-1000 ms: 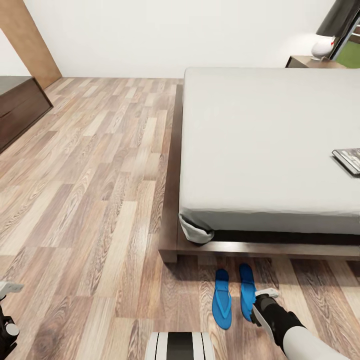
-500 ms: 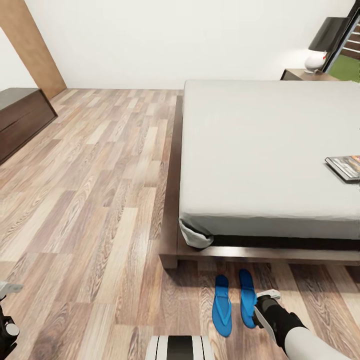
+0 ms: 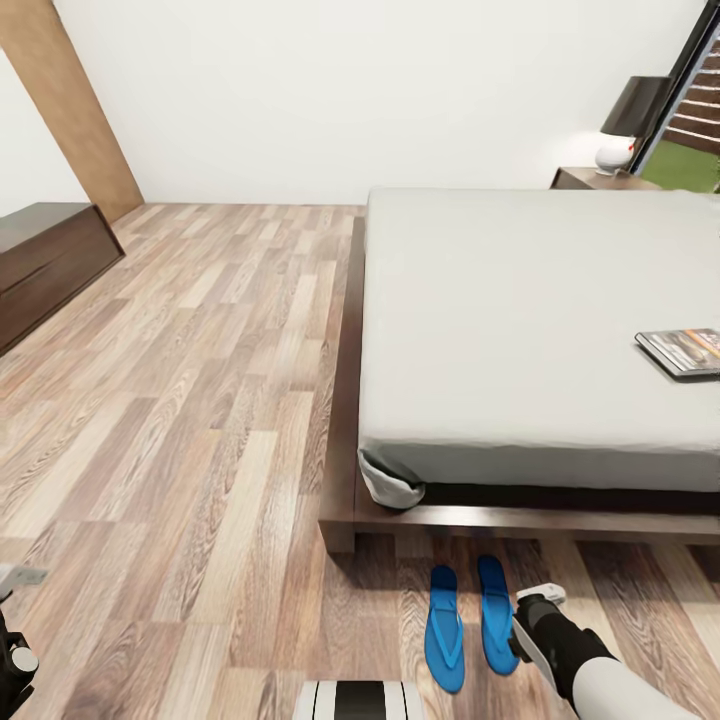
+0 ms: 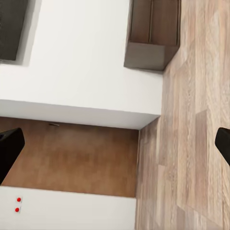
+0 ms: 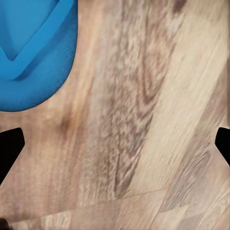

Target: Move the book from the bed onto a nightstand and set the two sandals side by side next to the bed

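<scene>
Brown wood-plank flooring [image 3: 200, 400] carries two flat bright blue flip-flop sandals [image 3: 470, 620] at six o'clock; the thin dark paperback book [image 3: 685, 352] lies on the pale mattress [image 3: 520, 320] at three o'clock, probably light and bendable, best pinched along an edge. Right gripper [image 5: 115, 148] hangs spread and empty, left gripper [image 4: 115, 148] likewise.

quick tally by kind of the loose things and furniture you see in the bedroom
Bright blue flip-flop sandals: 2
Thin dark paperback book: 1
Large bed with pale grey mattress: 1
Dark-brown wooden nightstand: 1
Dark-shaded white lamp: 1
Long dark wooden wall cabinet: 1
Total: 7
</scene>
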